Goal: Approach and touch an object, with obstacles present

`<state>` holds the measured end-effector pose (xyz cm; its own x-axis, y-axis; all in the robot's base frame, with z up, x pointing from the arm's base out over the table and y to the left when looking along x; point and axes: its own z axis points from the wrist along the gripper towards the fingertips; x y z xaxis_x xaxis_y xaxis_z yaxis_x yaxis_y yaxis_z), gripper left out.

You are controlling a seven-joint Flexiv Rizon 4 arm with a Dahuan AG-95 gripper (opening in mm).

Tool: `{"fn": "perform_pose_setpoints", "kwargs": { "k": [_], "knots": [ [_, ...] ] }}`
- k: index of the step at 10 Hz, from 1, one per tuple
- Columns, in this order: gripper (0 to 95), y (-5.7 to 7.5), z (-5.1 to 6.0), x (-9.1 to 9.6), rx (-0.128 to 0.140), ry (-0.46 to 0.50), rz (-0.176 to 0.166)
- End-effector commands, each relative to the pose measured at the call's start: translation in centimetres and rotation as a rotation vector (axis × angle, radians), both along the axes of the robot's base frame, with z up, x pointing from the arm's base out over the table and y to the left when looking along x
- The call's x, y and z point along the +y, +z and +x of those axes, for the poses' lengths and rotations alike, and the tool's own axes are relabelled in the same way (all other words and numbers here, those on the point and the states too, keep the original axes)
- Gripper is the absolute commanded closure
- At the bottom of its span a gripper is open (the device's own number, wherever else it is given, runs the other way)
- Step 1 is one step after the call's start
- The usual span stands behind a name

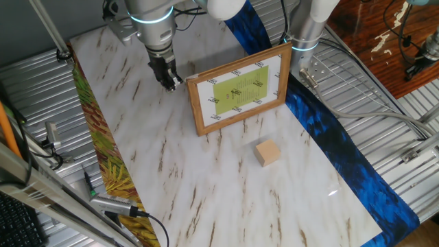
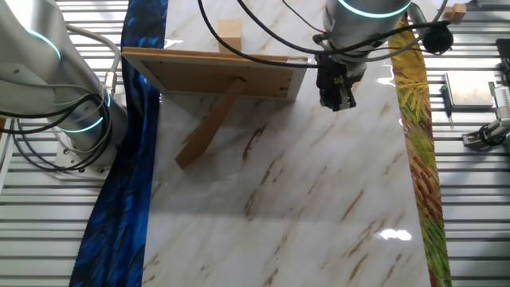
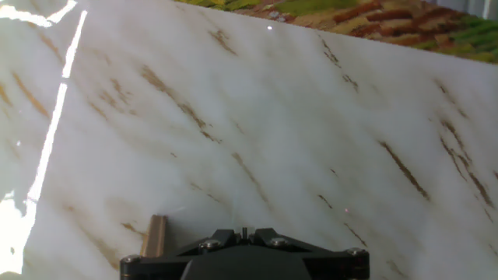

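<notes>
The small tan wooden cube (image 1: 268, 152) sits on the marble table in front of the picture frame; in the other fixed view only its top (image 2: 230, 34) shows beyond the frame. The brown wooden picture frame (image 1: 239, 89) with white mat and yellow-green centre stands upright on its rear strut (image 2: 209, 126). My gripper (image 1: 169, 81) hangs well above the table beside the frame's end, on the far side from the cube, with the jaws together and empty. It also shows in the other fixed view (image 2: 337, 100) and the hand view (image 3: 243, 231). The cube is out of the hand view.
A sliver of brown wood (image 3: 155, 236) shows at the lower left of the hand view. A blue cloth (image 1: 322, 130) runs along one side of the table and a yellow-green patterned strip (image 1: 103, 158) along the other. Cables and tools lie on the metal bench around the table.
</notes>
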<state>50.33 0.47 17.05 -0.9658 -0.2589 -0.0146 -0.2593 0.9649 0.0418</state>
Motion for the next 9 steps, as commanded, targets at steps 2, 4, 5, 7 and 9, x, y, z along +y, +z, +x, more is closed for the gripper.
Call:
{"fn": "perform_pose_setpoints", "kwargs": {
  "k": [2,4,5,7,9],
  "knots": [
    [95.0,-0.2,3.6,1.2,0.006,0.073,0.022],
    [95.0,-0.7,6.2,1.8,0.001,0.109,0.024],
    [95.0,-0.9,6.7,2.0,0.001,0.114,0.024],
    [95.0,-1.9,8.3,3.0,-0.002,0.142,0.027],
    [95.0,-2.8,9.3,3.4,-0.004,0.178,0.03]
  ]
}}
